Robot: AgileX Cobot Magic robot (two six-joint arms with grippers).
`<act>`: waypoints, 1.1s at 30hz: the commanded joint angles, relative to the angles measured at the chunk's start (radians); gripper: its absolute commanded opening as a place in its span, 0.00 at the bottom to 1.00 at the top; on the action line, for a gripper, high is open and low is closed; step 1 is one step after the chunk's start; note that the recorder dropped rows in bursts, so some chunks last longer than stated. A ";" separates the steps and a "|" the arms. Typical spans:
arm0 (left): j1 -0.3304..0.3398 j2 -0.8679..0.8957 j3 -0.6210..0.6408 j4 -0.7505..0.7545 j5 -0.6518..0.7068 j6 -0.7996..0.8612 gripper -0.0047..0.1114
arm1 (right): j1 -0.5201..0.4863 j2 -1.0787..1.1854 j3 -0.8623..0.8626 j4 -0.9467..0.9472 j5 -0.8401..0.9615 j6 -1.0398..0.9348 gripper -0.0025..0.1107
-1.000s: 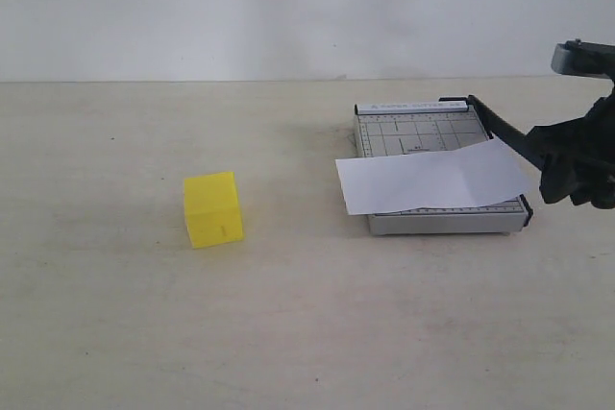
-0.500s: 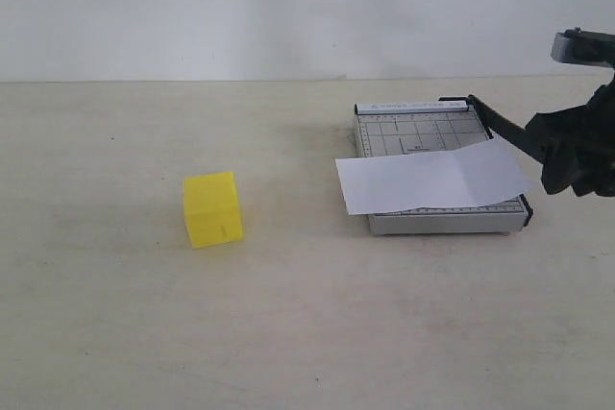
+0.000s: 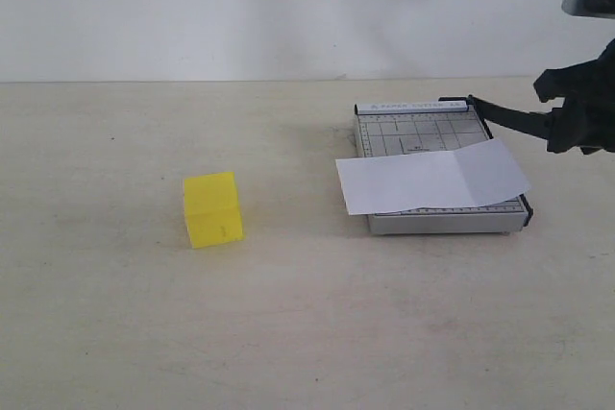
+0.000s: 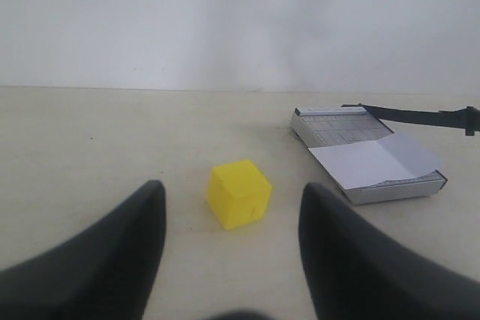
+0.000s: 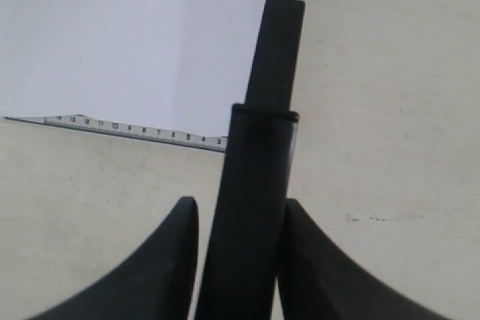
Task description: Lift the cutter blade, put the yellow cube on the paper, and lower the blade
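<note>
Cutter blade (image 3: 509, 115) runs left-right, right end lifted; right pincer (image 5: 241, 252) clasps it.

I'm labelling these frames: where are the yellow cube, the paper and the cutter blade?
yellow cube (image 3: 217, 228), exterior view, front face.
paper (image 3: 423, 180), exterior view, sheet's middle.
cutter blade (image 3: 509, 115), exterior view, lever arm.

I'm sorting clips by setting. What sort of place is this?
Probably a bare test bench: a plain beige tabletop against a blank white wall, holding a small grey gridded cutter board, a white rectangular paper sheet lying on it, and a bright yellow solid cube.
</note>
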 commanded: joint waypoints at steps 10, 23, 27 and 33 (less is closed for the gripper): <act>-0.008 0.000 -0.007 0.004 -0.005 0.004 0.49 | 0.000 -0.034 -0.049 0.086 0.026 -0.116 0.49; -0.008 0.000 -0.007 0.004 -0.001 0.004 0.49 | 0.000 -0.032 -0.049 0.039 0.106 -0.089 0.61; -0.008 0.000 -0.007 0.004 -0.001 0.004 0.49 | 0.000 -0.042 -0.049 -0.073 0.117 -0.047 0.61; -0.008 0.000 -0.007 0.004 -0.001 0.004 0.49 | 0.000 -0.114 -0.046 -0.065 0.034 -0.045 0.61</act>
